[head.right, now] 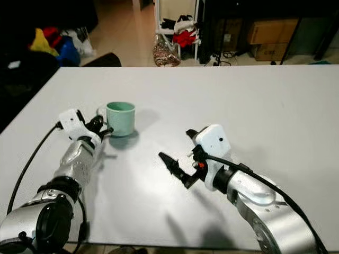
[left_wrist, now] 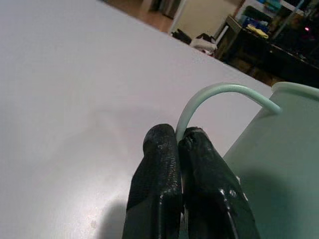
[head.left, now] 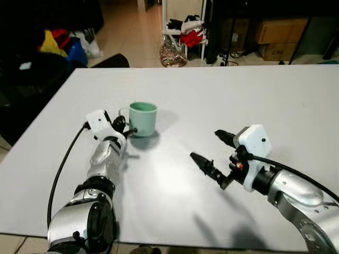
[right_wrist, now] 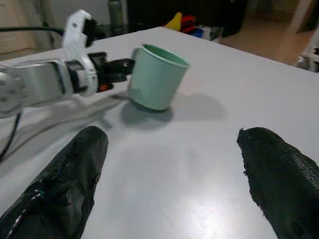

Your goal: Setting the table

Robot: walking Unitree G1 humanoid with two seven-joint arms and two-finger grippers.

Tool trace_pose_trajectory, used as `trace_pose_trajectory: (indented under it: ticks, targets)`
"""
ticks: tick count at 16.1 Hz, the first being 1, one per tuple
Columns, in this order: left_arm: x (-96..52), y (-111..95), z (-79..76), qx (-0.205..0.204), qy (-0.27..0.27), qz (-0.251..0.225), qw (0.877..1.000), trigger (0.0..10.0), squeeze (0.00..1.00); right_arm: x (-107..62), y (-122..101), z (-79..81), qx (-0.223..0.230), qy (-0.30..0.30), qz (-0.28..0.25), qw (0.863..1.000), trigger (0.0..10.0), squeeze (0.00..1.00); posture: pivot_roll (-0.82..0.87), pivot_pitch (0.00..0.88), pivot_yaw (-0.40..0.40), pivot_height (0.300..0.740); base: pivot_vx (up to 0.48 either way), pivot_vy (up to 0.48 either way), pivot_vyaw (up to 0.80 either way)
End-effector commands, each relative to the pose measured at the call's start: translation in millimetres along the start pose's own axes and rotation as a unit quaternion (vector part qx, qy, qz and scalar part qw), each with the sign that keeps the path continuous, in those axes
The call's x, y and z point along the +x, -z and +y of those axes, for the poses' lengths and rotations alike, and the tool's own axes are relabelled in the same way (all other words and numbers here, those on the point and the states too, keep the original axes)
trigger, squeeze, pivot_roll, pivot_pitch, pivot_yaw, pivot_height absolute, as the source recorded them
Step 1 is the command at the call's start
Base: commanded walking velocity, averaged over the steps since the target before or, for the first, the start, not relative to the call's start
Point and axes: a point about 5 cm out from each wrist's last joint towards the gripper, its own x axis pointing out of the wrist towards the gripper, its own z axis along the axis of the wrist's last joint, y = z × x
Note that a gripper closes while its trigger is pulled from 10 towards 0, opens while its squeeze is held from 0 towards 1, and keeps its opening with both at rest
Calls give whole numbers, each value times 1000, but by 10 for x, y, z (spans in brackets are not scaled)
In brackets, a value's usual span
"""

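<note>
Surface [head.left: 222, 90]: broad, pale grey, running right across the view.
Right gripper [head.left: 212, 152]: hovering over the near middle of the surface, well apart from the cup, jaws spread wide and pointing towards it.
Left gripper [head.left: 127, 128]: reaching in from the near left, jaws pressed together on the thin handle [left_wrist: 209, 94], pinching it.
Cup [head.left: 143, 118]: mint green, held just above the surface, left of centre, handle facing the left gripper.

1 mug [head.left: 142, 118], 1 table [head.left: 265, 100], 2 pincers
</note>
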Motion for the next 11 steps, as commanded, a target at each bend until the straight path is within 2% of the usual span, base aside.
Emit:
trace_pose_trajectory:
  ticks: [1,5,7,8,9,11]
  targets:
    - [-10,-15,52,0,-5,-8,1000,10000,0,-26,-44,17,-6,-10,1,1000,10000,0,-155,0,68,740,0,0,0]
    - [-23,8,50,23,9,-9,1000,10000,0,-90,-115,12,-15,-7,-7,1000,10000,0,-176,0,56,740,0,0,0]
    - [-23,-1,50,30,13,-12,999,10000,86,-106,-154,37,-12,-13,-17,1000,10000,0,-179,0,49,740,0,0,0]
    - [-29,9,53,36,14,-12,999,10000,510,-128,-123,83,-7,-27,-6,1000,10000,0,-182,0,47,740,0,0,0]
    - [-39,29,61,39,11,-10,999,10000,1000,-147,-88,114,-4,-37,6,999,10000,0,-183,0,47,740,0,0,0]
    - [-60,62,86,50,6,-7,999,10000,1000,-153,-88,154,18,-58,6,998,10000,0,-182,0,50,740,0,0,0]
